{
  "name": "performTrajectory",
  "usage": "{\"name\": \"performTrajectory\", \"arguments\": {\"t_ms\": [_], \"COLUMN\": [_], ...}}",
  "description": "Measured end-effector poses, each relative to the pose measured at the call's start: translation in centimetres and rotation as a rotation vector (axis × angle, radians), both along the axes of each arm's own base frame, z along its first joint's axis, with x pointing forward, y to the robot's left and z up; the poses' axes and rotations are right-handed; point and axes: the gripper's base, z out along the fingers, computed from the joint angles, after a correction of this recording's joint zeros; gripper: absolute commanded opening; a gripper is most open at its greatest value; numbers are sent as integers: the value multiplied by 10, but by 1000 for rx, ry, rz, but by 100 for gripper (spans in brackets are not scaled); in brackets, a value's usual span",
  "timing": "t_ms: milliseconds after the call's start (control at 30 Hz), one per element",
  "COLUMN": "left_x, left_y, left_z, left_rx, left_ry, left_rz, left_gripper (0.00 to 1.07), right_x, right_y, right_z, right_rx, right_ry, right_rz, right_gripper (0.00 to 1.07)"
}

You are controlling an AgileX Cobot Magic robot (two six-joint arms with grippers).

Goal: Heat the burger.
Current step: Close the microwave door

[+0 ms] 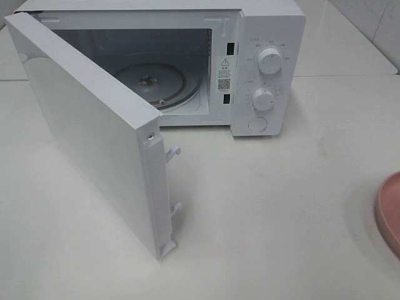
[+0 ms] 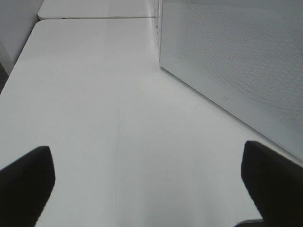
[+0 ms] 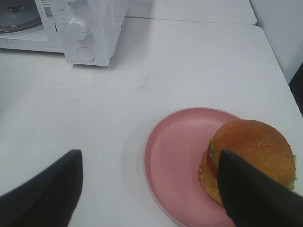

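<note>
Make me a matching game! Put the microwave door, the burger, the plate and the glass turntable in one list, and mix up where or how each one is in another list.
Things:
1. microwave door
2. burger
3. plate
4. glass turntable

Places or states:
A. pink, on the white table
B. swung wide open
C. inside the oven
D. sitting on the plate, off to one side

Pairs: 1-B, 2-D, 3-A, 4-C

White tabletop (image 1: 262,206), faintly scuffed, seam between two joined slabs running toward 3 o'clock. White tiled wall (image 1: 375,19) at 1 o'clock. Even, diffuse light; soft shadows only.
</note>
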Motion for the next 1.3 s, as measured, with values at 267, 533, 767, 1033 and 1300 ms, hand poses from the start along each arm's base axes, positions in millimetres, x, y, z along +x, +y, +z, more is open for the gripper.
{"name": "performTrajectory", "arguments": {"t_ms": [267, 533, 767, 1033, 1300], "left_x": [0, 0, 4, 30, 65], "left_y": [0, 0, 0, -1, -3], "left_z": [0, 0, 2, 16, 19], "left_rx": [0, 0, 2, 3, 6], "left_ry": [0, 0, 19, 8, 65], "left_rz": [0, 0, 1, 3, 4], "left_gripper": [100, 100, 98, 77, 12], "right_x": [0, 0, 0, 0, 0], "right_y": [0, 0, 0, 0, 0], "right_z": [0, 0, 0, 0, 0], "right_rx": [0, -4, -5, -5, -5], "right_ry": [0, 0, 0, 0, 0], "right_rz": [0, 2, 3, 3, 3], "right_gripper": [76, 76, 75, 75, 75]}}
